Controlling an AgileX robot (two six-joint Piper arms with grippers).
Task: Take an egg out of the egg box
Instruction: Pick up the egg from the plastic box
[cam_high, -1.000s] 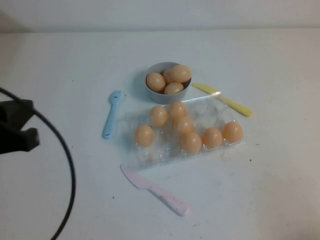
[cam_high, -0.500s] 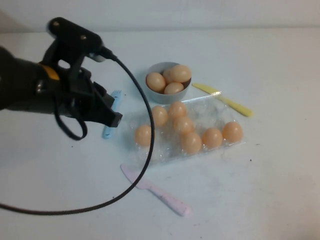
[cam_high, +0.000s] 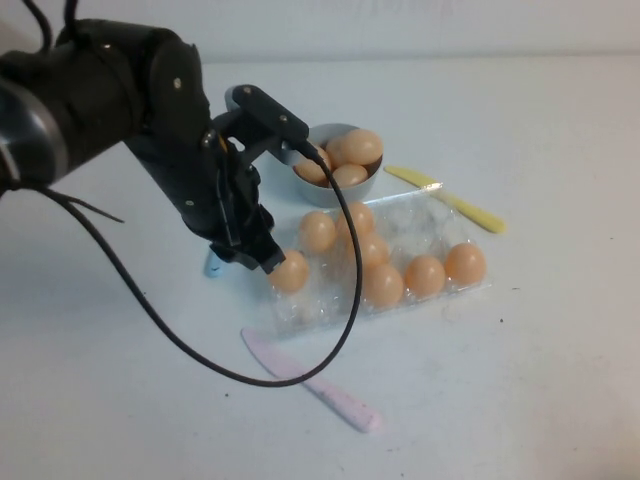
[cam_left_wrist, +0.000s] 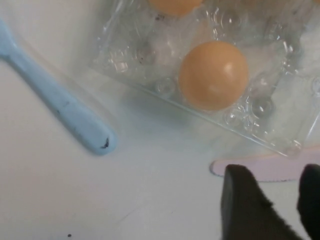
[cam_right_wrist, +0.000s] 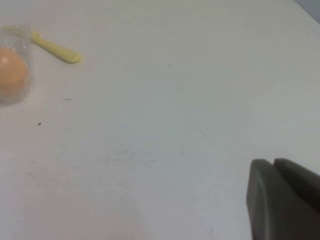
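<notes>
The egg box (cam_high: 440, 232) is a clear plastic tray in mid-table holding several peach-orange eggs. Its leftmost egg (cam_high: 291, 272) also shows in the left wrist view (cam_left_wrist: 213, 75), seated in a cup of the box (cam_left_wrist: 140, 55). My left gripper (cam_high: 260, 258) hovers just left of that egg, touching nothing. In its wrist view the left gripper (cam_left_wrist: 280, 200) is open and empty, over the table beside the box's edge. My right gripper (cam_right_wrist: 275, 172) is shut and empty over bare table, far from the box corner (cam_right_wrist: 22, 87); it is out of the high view.
A grey bowl (cam_high: 306, 186) with four eggs stands behind the box. A blue fork (cam_high: 213, 266) lies left of the box, mostly under my left arm. A pink knife (cam_high: 320, 388) lies in front, a yellow knife (cam_high: 450, 200) at the back right.
My left arm has swung in from the left table edge, over the blue fork, down to the box's left end. Eggs and box have not moved.
</notes>
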